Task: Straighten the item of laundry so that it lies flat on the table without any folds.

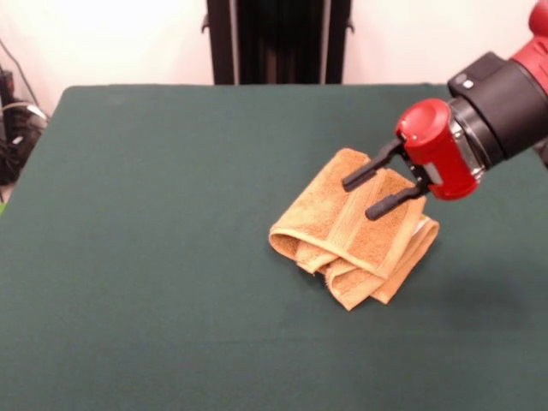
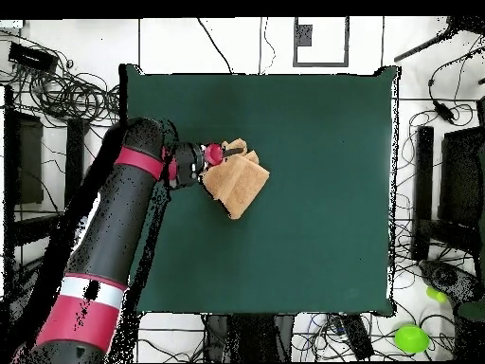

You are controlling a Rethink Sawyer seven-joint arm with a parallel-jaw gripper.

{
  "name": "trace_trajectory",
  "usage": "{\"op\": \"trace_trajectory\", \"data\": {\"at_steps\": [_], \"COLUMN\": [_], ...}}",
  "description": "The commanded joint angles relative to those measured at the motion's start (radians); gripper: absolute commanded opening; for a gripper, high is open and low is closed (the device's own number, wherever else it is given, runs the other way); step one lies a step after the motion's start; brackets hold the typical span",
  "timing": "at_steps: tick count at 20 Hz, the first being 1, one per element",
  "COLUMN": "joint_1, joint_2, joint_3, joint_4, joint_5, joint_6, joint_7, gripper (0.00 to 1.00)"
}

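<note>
Light is even and fairly bright in both views, with no glare on the matte green desk (image 1: 154,257). In the front view a soft, faint shadow lies on the desk just near and right of the folded towel (image 1: 355,235), beneath the claw (image 1: 370,195), so the light seems to come from above. The far wall is washed out to near white, and edges look slightly soft.
</note>
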Motion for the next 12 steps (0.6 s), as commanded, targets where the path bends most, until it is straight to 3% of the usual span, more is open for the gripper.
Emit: {"op": "trace_trajectory", "data": {"at_steps": [1,12], "joint_1": [0.019,0.002], "joint_2": [0.002,0.05], "joint_3": [0.115,0.155], "joint_4": [0.086,0.019], "joint_5": [0.033,0.098], "joint_6": [-0.069,-0.021], "joint_7": [0.224,0.25], "gripper": [1.0,1.0]}}
